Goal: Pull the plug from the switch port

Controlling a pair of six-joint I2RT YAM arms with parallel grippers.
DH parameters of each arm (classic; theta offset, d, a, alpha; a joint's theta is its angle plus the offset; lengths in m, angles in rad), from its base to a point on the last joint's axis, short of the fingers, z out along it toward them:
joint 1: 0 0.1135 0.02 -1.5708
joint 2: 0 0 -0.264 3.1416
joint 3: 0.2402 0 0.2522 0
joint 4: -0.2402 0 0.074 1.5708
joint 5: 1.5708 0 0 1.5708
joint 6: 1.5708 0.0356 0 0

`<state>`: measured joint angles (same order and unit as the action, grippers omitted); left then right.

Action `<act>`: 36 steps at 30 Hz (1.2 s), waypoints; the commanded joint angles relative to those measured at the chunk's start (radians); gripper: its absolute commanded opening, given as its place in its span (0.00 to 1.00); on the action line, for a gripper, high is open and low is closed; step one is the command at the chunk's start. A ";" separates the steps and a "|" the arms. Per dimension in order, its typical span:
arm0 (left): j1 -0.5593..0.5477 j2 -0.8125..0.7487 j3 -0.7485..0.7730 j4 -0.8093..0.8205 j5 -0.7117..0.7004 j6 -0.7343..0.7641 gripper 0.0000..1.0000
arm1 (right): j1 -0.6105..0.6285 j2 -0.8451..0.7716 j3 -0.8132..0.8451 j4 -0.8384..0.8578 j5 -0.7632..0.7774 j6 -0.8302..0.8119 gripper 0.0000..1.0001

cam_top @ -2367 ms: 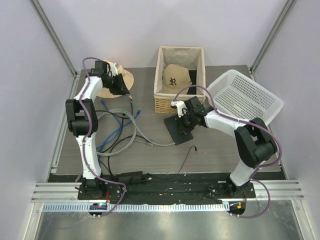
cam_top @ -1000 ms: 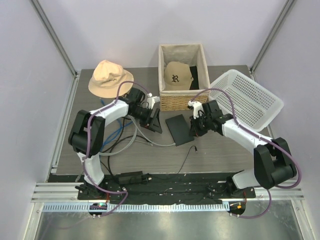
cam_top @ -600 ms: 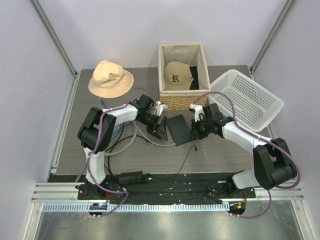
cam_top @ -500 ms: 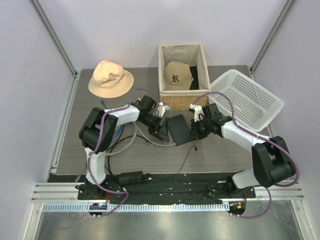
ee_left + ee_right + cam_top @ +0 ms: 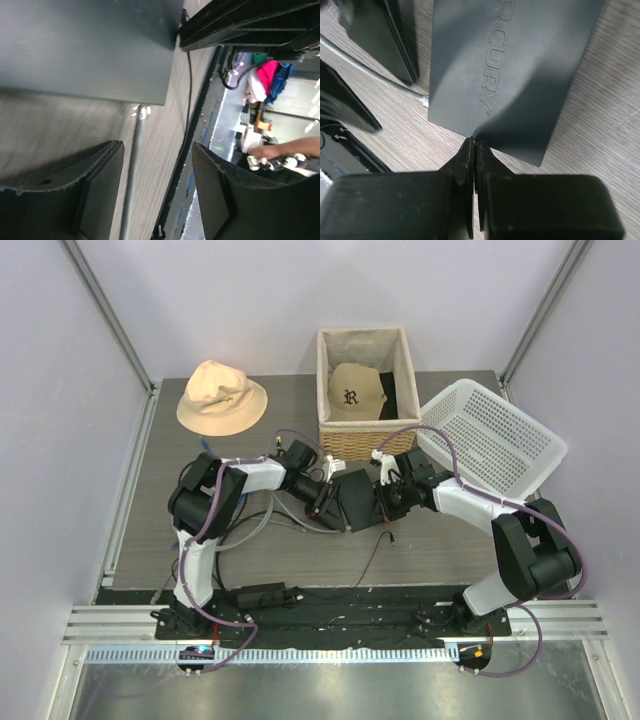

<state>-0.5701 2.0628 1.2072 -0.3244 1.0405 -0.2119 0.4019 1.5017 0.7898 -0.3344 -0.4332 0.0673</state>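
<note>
From above, the switch lies flat on the desk between the two arms. The left claw is at one side of it and the right claw at the opposite side. Beyond both claws stands a wicker basket with a cap inside. A tilted white basket sits further out past the right claw, and a bucket hat lies well apart from the left one. Loose grey and blue cables sprawl behind the left claw.

In the left wrist view, the left claw gapes wide and holds nothing. A grey cable runs between its fingers to the plug, which is seated in the switch's edge just ahead of the tips. A thin black lead shows through the same gap, further off, and might be snagged.

In the right wrist view, the right claw is closed finger to finger with nothing between. Its tips are at the switch's near edge, but I cannot tell whether they press on it. The plug sits off to one side of them, at the corner.

The switch looks light, rigid and smooth-shelled, so it would likely slide unless braced. The plug is small and hard, probably latched. It is better gripped on its body than on the limp cable, and drawn straight out.
</note>
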 commanded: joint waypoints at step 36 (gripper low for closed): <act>-0.068 0.125 -0.066 0.300 -0.284 -0.211 0.48 | 0.002 0.069 -0.018 0.046 0.047 0.037 0.01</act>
<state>-0.6247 2.0937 1.1740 -0.1127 1.0180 -0.5045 0.4034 1.5230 0.7872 -0.3111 -0.4774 0.1173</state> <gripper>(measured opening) 0.622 0.032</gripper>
